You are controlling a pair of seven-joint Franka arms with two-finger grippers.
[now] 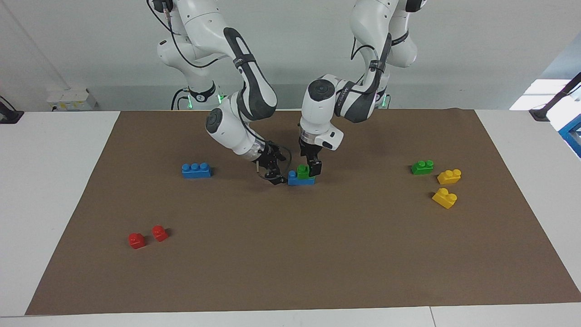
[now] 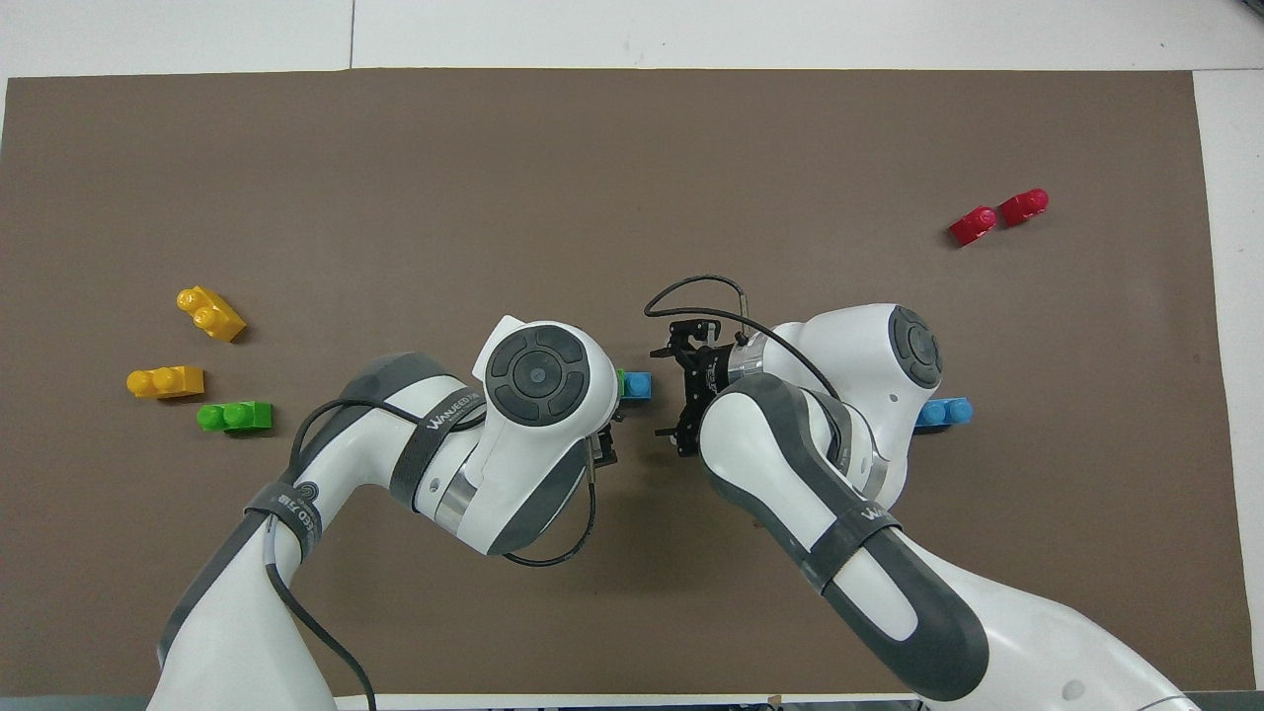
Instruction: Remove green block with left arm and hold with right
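The left gripper [image 1: 310, 170] stood open around the green block [image 1: 302, 171] on a blue brick [image 1: 301, 180]; the right gripper [image 1: 273, 174] waited open beside it, holding nothing.

Mid-table, on the brown mat [image 1: 290, 254], a green block [image 1: 302, 171] sits on a blue brick [image 1: 301, 180]. The left gripper [image 1: 313, 170] is down at the green block with its jaws spread around it. The right gripper [image 1: 273, 175], also spread, is low at the blue brick's end toward the right arm. Another green brick [image 1: 422, 167] lies toward the left arm's end.
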